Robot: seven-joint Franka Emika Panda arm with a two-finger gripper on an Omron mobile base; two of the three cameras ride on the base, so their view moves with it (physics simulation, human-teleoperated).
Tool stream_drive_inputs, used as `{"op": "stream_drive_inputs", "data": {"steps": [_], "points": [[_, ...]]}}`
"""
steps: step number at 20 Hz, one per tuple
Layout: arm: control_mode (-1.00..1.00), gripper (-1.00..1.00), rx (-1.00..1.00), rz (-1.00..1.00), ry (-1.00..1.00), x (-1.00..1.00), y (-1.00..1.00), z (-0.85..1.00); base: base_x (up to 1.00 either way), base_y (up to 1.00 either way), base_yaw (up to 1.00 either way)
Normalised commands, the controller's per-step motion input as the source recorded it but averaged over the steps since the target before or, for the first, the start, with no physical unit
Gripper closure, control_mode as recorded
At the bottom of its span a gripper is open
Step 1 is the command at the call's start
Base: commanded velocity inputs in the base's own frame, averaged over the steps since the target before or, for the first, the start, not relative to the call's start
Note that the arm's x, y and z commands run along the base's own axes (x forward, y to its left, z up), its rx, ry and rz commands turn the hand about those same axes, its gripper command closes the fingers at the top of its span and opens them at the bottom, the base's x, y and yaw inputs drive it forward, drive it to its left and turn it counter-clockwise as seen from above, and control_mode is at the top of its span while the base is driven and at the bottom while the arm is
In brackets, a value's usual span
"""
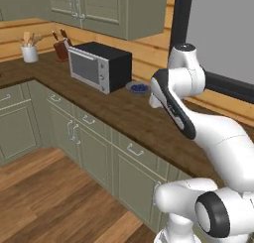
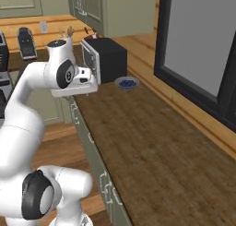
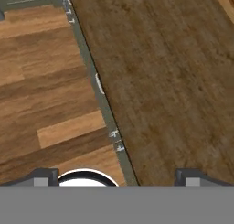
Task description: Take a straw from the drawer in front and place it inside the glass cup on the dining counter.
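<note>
Held above the front edge of the dark wood table with the end effector facing straight down, fingertips spread wide and gripping nothing. Below them, on one side the table top, on the other the plank floor, split by the thin green cabinet edge running diagonally up the hand view. Nearest drawer shut flush under the table lip, long axis lying along the table edge, small silver handle horizontal on its front; contents hidden behind the closed panel. More like-coloured fronts in a row beyond it. Farther along the table, a black and silver microwave, and just beside it a blue bowl.
</note>
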Motion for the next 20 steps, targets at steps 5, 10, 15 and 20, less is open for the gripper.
{"op": "stream_drive_inputs", "data": {"steps": [5,10,15,20], "points": [[-1.0,-1.0,-0.35,0.0,-0.06,0.03,0.87,-0.42,0.0,0.0,0.0],[-1.0,-1.0,-0.34,0.0,-0.01,0.13,0.8,-0.58,0.0,0.0,0.0],[-1.0,-1.0,-0.32,0.0,0.0,0.16,0.63,-0.69,0.0,0.0,0.0],[-1.0,-1.0,-0.3,0.0,0.0,0.12,0.36,-0.69,0.0,0.0,0.0]]}}
